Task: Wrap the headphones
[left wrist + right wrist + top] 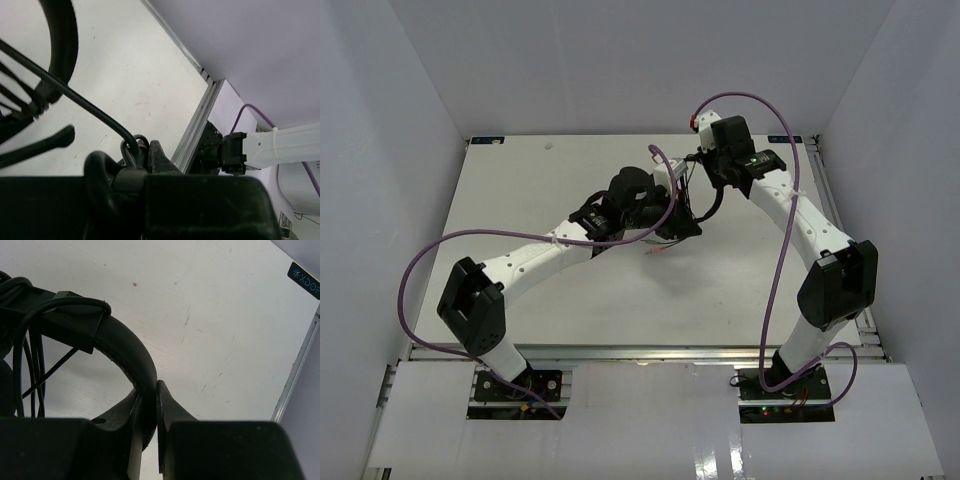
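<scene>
Between the fingers of the right gripper (148, 412) sits the headband (120, 340), clamped edge-on, with the jaws closed tight and no gap showing. The left gripper (142, 156) looks pinched on the cord (85, 102), which runs taut into its slot from the upper left. That wrist view is dark and very close, so this grip is a judgement.

Outward, the headphones (645, 200) hang clear above mid-table (570, 300) between the two grippers. The earcups (632, 188) are at the left gripper's end and the band arcs to the right gripper. In the right wrist view several cord turns cross the band near its end piece, so wrapping is partly done.

Key relation: the cord leaves the left jaws and heads up to the band, and the band's long axis runs roughly front to back between the grippers. The left gripper is nearer the earcups and the loose cord. The next turn likely falls to it, with the right gripper only anchoring.

Hard to tell:
- From above the earcups merge with the left gripper.
- The turn count and the amount of free cord are unreadable.
- A reddish fleck just below the earcups may be the plug (658, 250).
</scene>
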